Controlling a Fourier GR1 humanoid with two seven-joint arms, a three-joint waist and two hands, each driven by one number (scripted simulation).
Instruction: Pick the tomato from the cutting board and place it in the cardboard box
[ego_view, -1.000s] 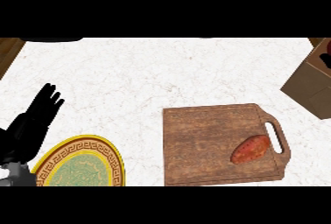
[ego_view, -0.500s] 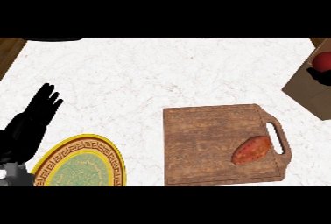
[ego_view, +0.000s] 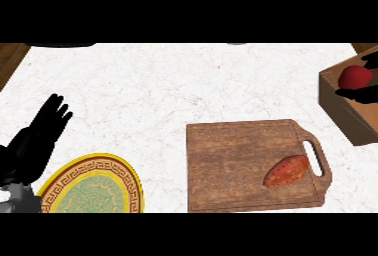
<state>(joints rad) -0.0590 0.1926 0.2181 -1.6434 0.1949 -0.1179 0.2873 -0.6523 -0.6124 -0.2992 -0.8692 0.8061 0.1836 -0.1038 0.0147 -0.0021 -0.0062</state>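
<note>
Holding the tomato (ego_view: 355, 77) over the cardboard box (ego_view: 353, 116), the right robot hand (ego_view: 359, 94) curls beneath it.
The left robot hand (ego_view: 40, 137) rests with fingers straight beside a plate (ego_view: 92, 189); a sweet potato (ego_view: 286, 171) lies on the cutting board (ego_view: 236, 165) on the counter (ego_view: 184, 85).

One camera only, set at the robot's head, looking steeply down on the counter (ego_view: 184, 85) (no second view to compare). The cutting board (ego_view: 236, 165) lies near, the cardboard box (ego_view: 351, 112) far right.
</note>
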